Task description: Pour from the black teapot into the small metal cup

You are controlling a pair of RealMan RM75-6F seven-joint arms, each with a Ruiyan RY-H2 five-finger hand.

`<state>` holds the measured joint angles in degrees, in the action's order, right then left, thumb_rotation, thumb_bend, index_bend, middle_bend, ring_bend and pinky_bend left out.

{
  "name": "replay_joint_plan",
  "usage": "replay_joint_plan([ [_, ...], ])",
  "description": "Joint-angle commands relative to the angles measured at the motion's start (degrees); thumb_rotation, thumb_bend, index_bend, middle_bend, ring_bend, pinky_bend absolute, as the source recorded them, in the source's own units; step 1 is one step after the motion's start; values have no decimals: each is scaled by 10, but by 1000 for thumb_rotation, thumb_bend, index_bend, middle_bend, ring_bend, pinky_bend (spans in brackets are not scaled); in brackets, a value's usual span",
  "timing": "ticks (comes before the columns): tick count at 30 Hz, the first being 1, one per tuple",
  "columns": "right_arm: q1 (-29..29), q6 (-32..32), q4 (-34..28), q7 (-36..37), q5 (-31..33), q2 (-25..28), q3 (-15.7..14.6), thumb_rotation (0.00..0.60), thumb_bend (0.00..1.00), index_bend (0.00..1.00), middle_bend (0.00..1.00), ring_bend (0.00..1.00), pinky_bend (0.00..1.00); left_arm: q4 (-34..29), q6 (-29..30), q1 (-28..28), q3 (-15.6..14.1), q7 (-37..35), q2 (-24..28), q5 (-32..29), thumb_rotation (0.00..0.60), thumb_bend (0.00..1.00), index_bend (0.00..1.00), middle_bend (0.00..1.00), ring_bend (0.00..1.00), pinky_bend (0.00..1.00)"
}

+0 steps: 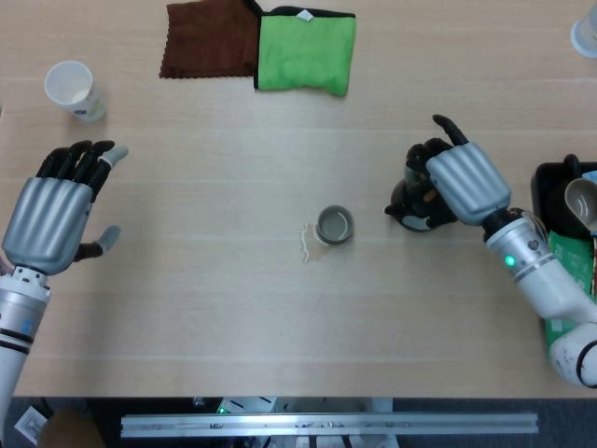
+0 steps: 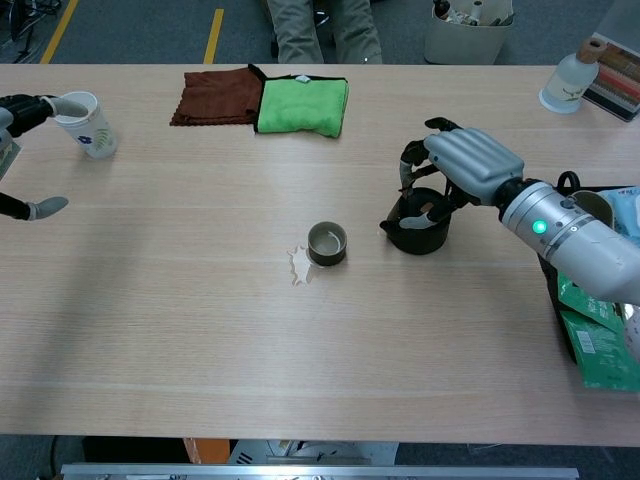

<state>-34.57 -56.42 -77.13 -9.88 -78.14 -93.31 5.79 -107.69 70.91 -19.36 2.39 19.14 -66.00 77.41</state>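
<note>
The black teapot (image 1: 413, 207) (image 2: 415, 227) stands right of the table's middle, its spout toward the small metal cup (image 1: 334, 225) (image 2: 327, 243). My right hand (image 1: 466, 182) (image 2: 468, 165) arches over the pot from the right and its fingers curl down around the top handle, opening to let go of it. The pot's base rests on the table. A small wet patch (image 1: 308, 245) lies just left of the cup. My left hand (image 1: 51, 210) hovers flat with fingers apart at the far left, holding nothing; in the chest view only its fingertips (image 2: 22, 110) show.
A white paper cup (image 1: 73, 89) stands at the far left. A brown cloth (image 1: 207, 39) and a green cloth (image 1: 306, 51) lie at the back. A black tray (image 1: 550, 191) with clutter sits at the right edge, a bottle (image 2: 570, 75) behind it.
</note>
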Motion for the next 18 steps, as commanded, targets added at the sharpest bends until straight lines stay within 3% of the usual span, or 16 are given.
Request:
replay_joint_plan([
  [1, -1, -1, -6, -8, 2, 3, 1, 474, 0, 432, 375, 298, 2, 0, 0, 0, 0, 0, 1, 0, 600, 246, 113, 123, 116, 159],
  [12, 5, -30, -27, -23, -14, 20, -1, 483, 0, 113, 151, 94, 0, -1, 3, 0, 1, -3, 5, 2, 600, 246, 113, 123, 116, 159],
  [15, 13, -56, -36, -42, -24, 29, -1, 579, 0, 105, 113, 59, 0, 0, 6, 2, 1, -7, 7, 5, 600, 246, 112, 123, 116, 159],
  [18, 26, -82, -59, -61, -25, 46, -1, 600, 0, 104, 105, 51, 0, 1, 12, 4, 2, -12, 9, 9, 600, 246, 113, 123, 116, 159],
])
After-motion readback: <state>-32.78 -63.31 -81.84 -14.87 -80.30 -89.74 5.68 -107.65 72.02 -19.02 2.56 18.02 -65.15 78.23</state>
